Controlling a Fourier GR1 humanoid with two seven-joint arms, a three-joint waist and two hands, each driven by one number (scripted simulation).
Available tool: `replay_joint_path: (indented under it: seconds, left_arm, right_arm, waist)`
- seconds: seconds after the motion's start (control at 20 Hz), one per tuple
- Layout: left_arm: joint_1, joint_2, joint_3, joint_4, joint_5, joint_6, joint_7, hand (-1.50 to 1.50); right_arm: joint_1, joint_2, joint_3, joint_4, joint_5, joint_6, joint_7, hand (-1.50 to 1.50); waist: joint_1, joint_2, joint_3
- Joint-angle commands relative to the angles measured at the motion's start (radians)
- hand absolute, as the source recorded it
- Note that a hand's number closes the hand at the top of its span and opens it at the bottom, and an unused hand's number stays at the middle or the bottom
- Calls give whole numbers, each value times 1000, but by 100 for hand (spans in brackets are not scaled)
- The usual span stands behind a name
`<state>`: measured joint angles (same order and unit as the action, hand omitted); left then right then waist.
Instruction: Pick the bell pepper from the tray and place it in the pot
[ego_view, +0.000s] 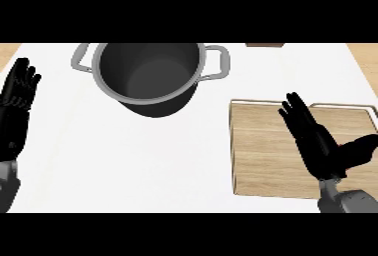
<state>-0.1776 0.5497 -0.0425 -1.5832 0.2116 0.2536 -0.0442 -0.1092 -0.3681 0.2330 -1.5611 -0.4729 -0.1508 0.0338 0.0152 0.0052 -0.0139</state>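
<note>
A grey metal pot (118, 65) with two side handles stands at the back of the white counter, and nothing shows inside it. A wooden tray (258, 150) lies at the right. My right hand (317, 145) hovers over the tray's right half, open, fingers straight and pointing away, thumb spread to the right. No bell pepper shows anywhere; the hand covers part of the tray. My left hand (18, 100) rests open at the left edge, fingers up, far from both tray and pot.
The white counter (148, 160) spreads between pot and tray. A small dark brown object (264, 45) peeks in at the back edge, right of the pot. Wooden surface shows at the far corners.
</note>
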Motion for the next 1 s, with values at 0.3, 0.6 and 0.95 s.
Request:
replay_joint_path:
  seconds: [0.3,0.6,0.95]
  left_arm:
    - [27,-134,-103,12,70,-20,139,0]
    - [78,-221,-138,-17,109,21,209,0]
    - [70,-196,-137,-108,101,32,293,0]
  right_arm:
    - [-209,-370,64,-97,277,308,-22,-150]
    - [-21,-439,-140,-145,380,207,-471,-150]
    - [160,-688,-323,-201,481,252,-474,-150]
  waist:
    - [5,-45,-33]
    - [-67,-18,18]
    - [-50,-16,14]
